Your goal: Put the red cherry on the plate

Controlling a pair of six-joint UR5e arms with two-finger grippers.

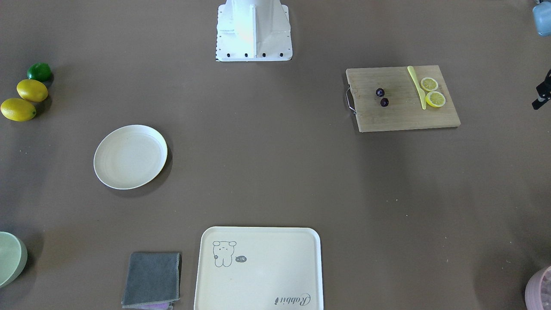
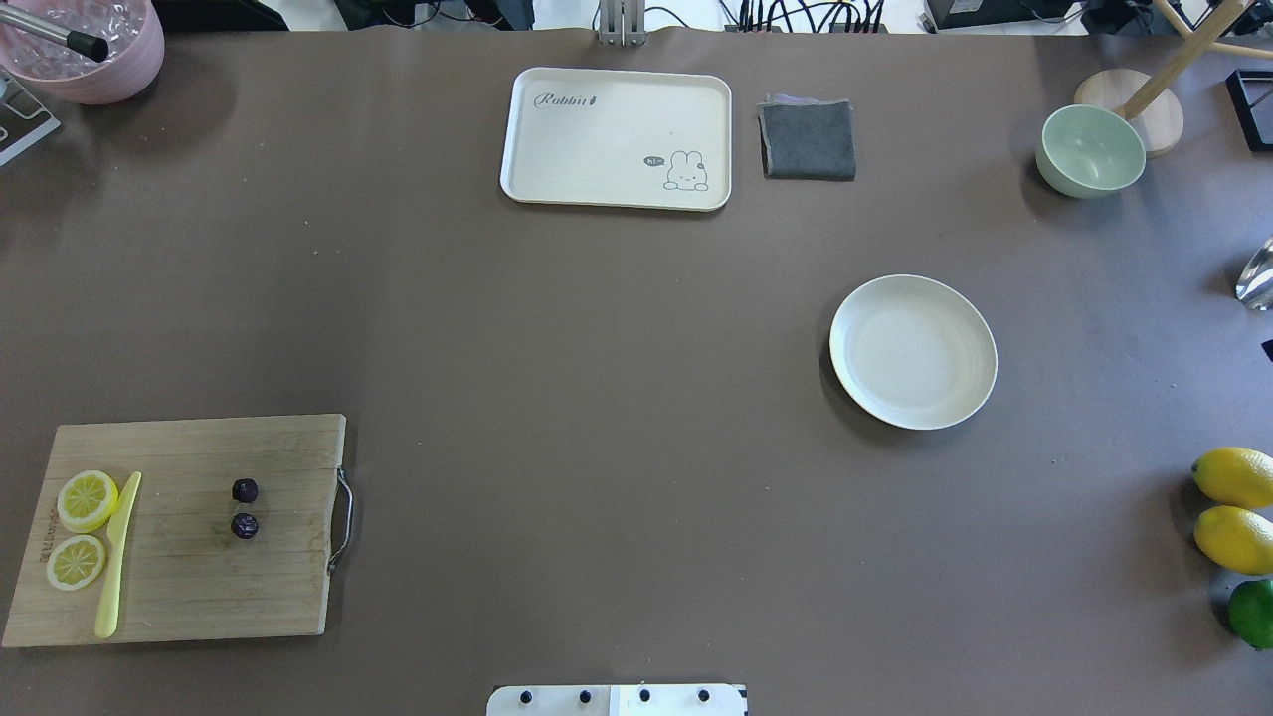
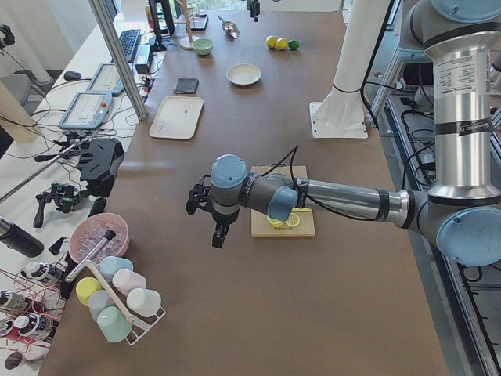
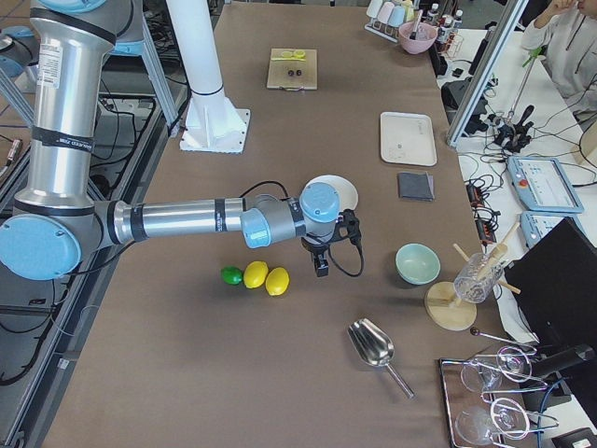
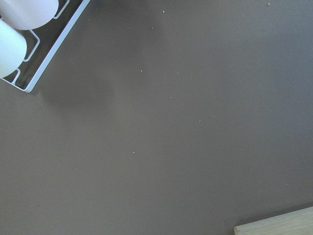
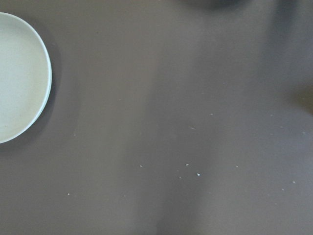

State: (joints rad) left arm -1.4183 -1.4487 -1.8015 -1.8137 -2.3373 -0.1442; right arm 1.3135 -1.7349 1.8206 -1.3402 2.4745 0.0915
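Left jaws and right jaws: both empty, but seen from the sides only, so I cannot tell their opening. Left arm (image 3: 337,196) hangs above the worktop (image 2: 597,398) just off the board (image 2: 189,587). Right arm (image 4: 187,219) hangs near the plate (image 2: 913,351). Cherry (image 2: 245,525) lies on the board between handle (image 2: 344,517) and knife (image 2: 117,557), well apart from the plate.

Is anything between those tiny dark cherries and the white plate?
Nothing blocking. The dark maroon cherries sit on the wooden cutting board; beyond its metal handle, only bare brown tabletop reaches the round cream plate.
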